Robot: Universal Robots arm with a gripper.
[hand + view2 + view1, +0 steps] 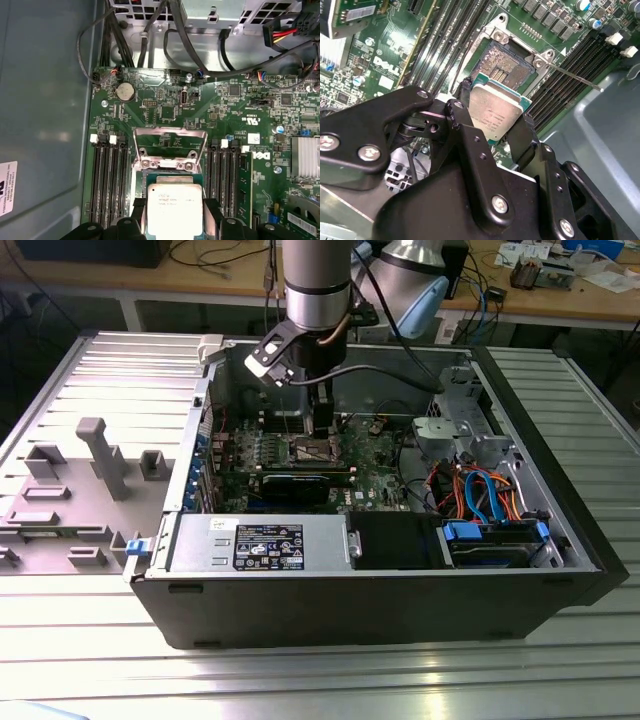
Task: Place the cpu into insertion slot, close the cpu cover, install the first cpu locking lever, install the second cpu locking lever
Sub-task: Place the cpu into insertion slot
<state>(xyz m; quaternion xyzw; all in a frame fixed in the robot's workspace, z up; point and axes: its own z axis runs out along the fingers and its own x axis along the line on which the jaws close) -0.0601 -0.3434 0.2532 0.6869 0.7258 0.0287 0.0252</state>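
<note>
The cpu (pixel 496 114) is held flat, silver top up, between the two black fingers (pixel 524 131) of the pincer (pixel 493 110), which is clamped on its opposite edges. In the second wrist view the chip hangs over one edge of the insertion slot (pixel 506 62) and is not seated: much of the slot's dark centre lies bare beside it. The cpu cover (pixel 170 132) stands swung up at the far side of the slot, its window open. A thin locking lever (pixel 575 78) juts free from a corner of the slot's rim. Long black memory slots (pixel 102 180) flank the slot on the green circuit board (pixel 165 100). In the exterior view the arm (pixel 316 290) reaches straight down into the open computer case (pixel 560 570), which lies on the slatted metal desk (pixel 300 680).
</note>
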